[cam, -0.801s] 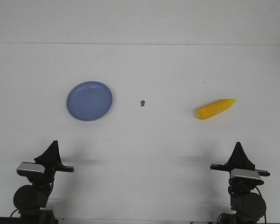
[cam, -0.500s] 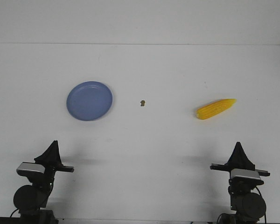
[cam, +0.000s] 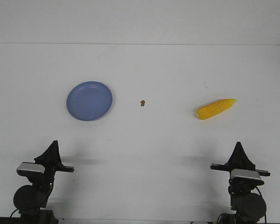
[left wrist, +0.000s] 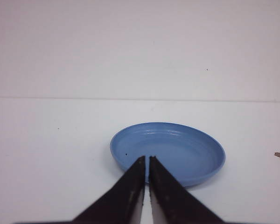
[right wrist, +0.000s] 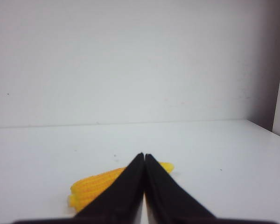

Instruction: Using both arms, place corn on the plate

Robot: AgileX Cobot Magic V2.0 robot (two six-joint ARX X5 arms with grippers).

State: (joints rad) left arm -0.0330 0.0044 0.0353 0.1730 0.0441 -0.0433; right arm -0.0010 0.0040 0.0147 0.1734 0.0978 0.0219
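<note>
Both my arms parked at the near edge, corn and plate lying apart on the white desk [cam: 144,149].

From the front view the flat white desk carries everything. The round, shallow blue-lavender plate [cam: 89,101] with its raised rim lies at about 10 o'clock from the desk's middle, bare inside. The bright yellow tapered corn cob [cam: 215,108] lies on the desk at about 2 o'clock, well apart from the plate, its narrow tip pointing toward 2 o'clock. My left claw [cam: 52,148] sits at 7 o'clock and my right claw [cam: 238,150] at 5 o'clock, each with its black fingers pressed together and gripping nothing; the wrist views show the plate [left wrist: 168,151] ahead of the left claw [left wrist: 146,157] and the corn [right wrist: 95,186] ahead of the right claw [right wrist: 143,155]. A tiny brown speck [cam: 142,103] lies between plate and corn.
</note>
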